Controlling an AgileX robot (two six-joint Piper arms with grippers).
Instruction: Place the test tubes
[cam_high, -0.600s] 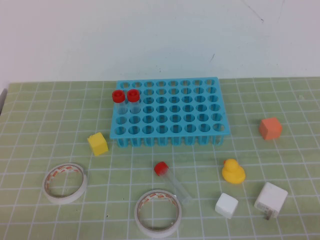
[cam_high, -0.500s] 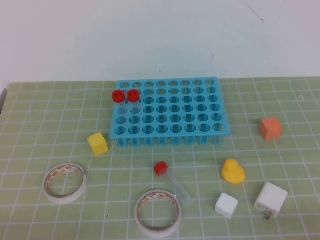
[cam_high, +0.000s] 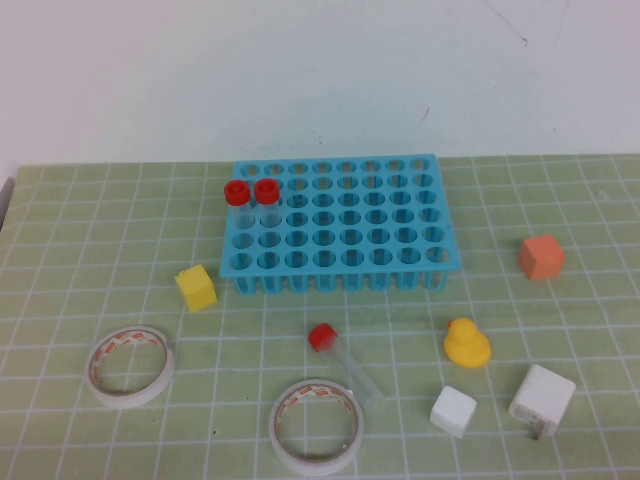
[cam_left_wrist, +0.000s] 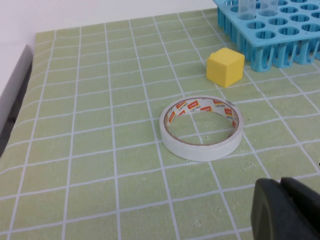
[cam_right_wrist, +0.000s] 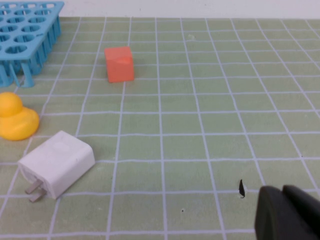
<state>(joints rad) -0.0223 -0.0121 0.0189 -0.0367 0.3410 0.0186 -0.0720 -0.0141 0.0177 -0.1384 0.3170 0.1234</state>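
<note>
Red-capped clear plastic test tube (cam_high: 347, 364), lying flat: grip mid-barrel, upend into blue plastic rack (cam_high: 340, 228). Left gripper (cam_left_wrist: 281, 202), right gripper (cam_right_wrist: 283, 206): low over green gridded surface (cam_high: 90, 250), fingers closed, empty.

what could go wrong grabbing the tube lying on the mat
The clear red-capped test tube lies flat beside a white tape roll; it may roll away. Seating it near the two standing tubes in the blue plastic rack could knock them. Left gripper and right gripper, both shut, hang over the mat.

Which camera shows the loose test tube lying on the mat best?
High view: the loose test tube lies in full sight. Neither wrist view catches it; the left gripper and right gripper sit shut, low over the mat.
</note>
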